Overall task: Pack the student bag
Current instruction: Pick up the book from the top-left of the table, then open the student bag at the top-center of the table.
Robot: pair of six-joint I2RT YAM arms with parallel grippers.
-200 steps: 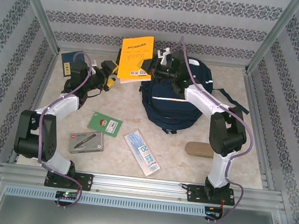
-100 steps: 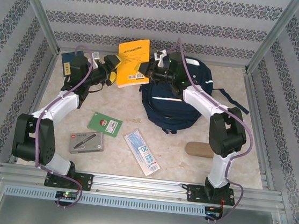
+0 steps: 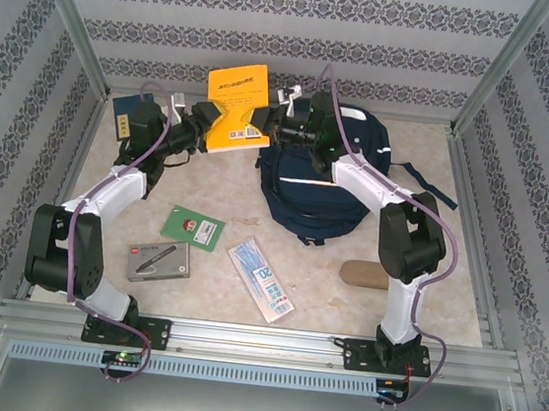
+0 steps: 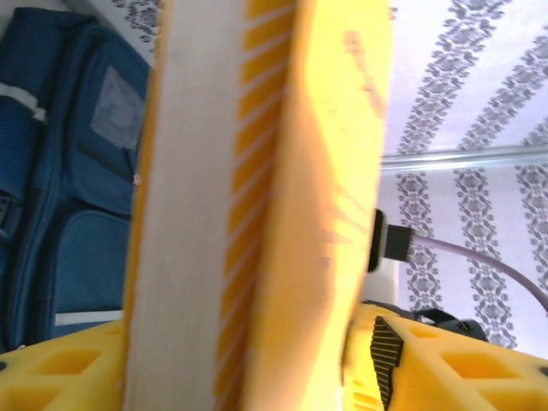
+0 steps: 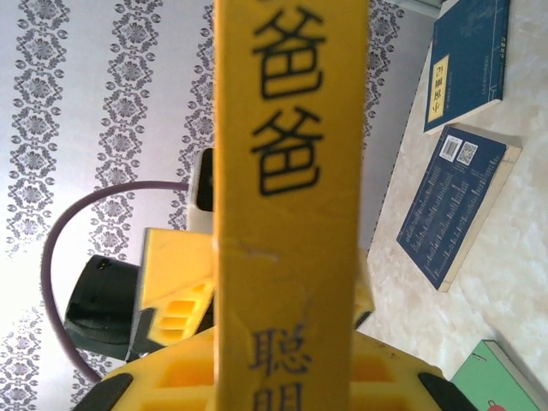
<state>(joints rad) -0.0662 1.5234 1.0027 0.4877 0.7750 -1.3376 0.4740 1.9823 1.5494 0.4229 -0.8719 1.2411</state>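
Note:
The navy student bag [image 3: 321, 186] lies at the back right of the table, its front pocket [image 4: 73, 248] showing at the left of the left wrist view. A yellow book [image 3: 237, 107] hangs in the air just left of the bag's top. My left gripper [image 3: 207, 124] is closing on the book's lower left edge, its page edge [image 4: 184, 214] running up between the yellow fingers [image 4: 445, 364]. My right gripper [image 3: 272, 124] is shut on the book's right side, with the printed spine [image 5: 287, 171] standing between its jaws.
A dark blue book [image 3: 124, 115] lies at the back left, and two blue books [image 5: 458, 201] show on the table in the right wrist view. A green booklet [image 3: 193, 226], a grey pen box [image 3: 159, 260], a white-blue pack [image 3: 260, 279] and a tan case [image 3: 366, 274] lie near the front.
The yellow book has shifted left and slightly up, away from the bag. Both grippers moved with it, the right arm reaching further left.

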